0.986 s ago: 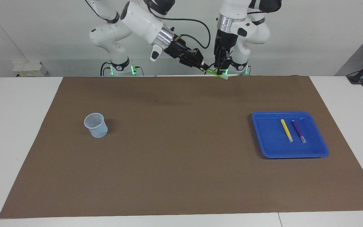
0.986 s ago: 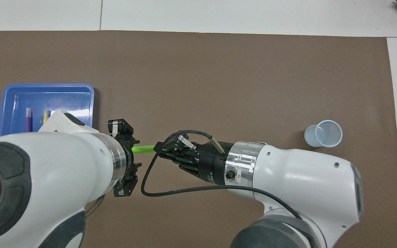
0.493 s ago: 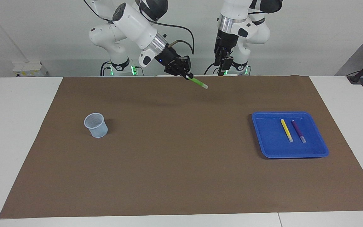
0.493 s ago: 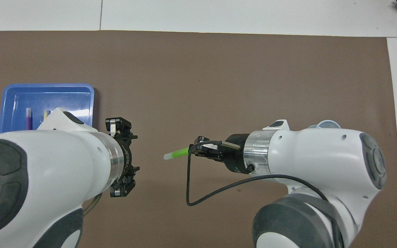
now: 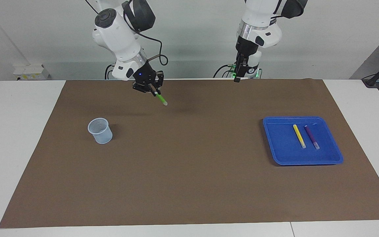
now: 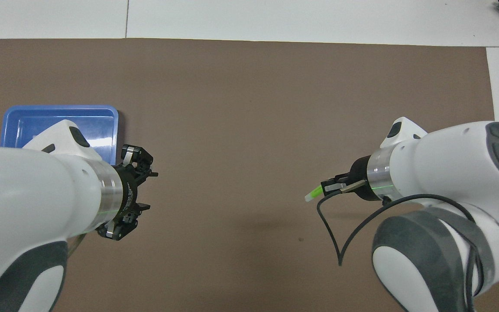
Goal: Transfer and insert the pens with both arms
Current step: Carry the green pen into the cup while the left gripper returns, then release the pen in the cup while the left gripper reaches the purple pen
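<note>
The right hand (image 5: 152, 89) is clamped on the green pen (image 5: 161, 98), which slants down out of its fingertips with the pale cap lowest, up in the air over the brown mat (image 5: 189, 184) toward the right arm's end of the table (image 5: 12, 138). The pen touches nothing below it. The translucent cup (image 5: 100, 130) stands upright on the mat, well apart from the pen. The left hand (image 5: 239, 74) hangs up over the mat's edge nearest the robots, holding nothing; I cannot tell how wide its fingers stand. The yellow pen (image 5: 299, 136) and the purple pen (image 5: 312, 137) lie side by side, apart, in the blue tray (image 5: 283, 154) toward the left arm's end of the table.
</note>
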`<state>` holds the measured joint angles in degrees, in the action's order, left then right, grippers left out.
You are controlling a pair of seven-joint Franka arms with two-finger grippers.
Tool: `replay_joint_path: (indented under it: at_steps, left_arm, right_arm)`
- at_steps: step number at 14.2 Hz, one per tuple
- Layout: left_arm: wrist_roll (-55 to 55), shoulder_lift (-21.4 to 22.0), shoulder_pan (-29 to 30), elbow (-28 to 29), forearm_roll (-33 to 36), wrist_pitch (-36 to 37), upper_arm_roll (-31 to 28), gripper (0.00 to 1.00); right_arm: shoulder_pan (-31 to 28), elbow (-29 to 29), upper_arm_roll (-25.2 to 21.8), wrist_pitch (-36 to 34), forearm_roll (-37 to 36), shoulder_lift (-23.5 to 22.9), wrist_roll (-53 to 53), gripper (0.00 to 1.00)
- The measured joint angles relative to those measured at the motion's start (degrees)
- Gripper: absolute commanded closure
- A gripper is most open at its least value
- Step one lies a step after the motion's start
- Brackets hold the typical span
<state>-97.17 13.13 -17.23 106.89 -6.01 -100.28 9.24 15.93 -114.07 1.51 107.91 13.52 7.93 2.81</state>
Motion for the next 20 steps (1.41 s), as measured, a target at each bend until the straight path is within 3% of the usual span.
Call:
replay_joint_path:
  at_steps: [4,8,12,20]
  left_arm:
    - [18.3,1.2,0.4,2.4,-1.0,0.0,-4.6,0.40]
    - [39.0,3.6,0.5,6.1,-1.1,0.0,-11.8,0.39]
    - [57.0,5.1,1.9,8.4,-1.4,0.2,-19.1,0.38]
    - [84.3,4.6,11.2,14.0,-1.5,-3.8,-19.7,0.36]
  right_arm:
    - [-4.9,2.5,-0.1,-4.3,-11.9,0.0,14.4,1.00]
    - [-8.8,2.5,-0.1,-4.2,-18.9,-0.1,24.7,1.00]
    - [-12.9,-0.3,0.0,1.0,-20.3,-0.1,34.4,1.00]
    - [-14.8,-8.5,0.2,12.6,-20.3,-0.3,37.4,1.00]
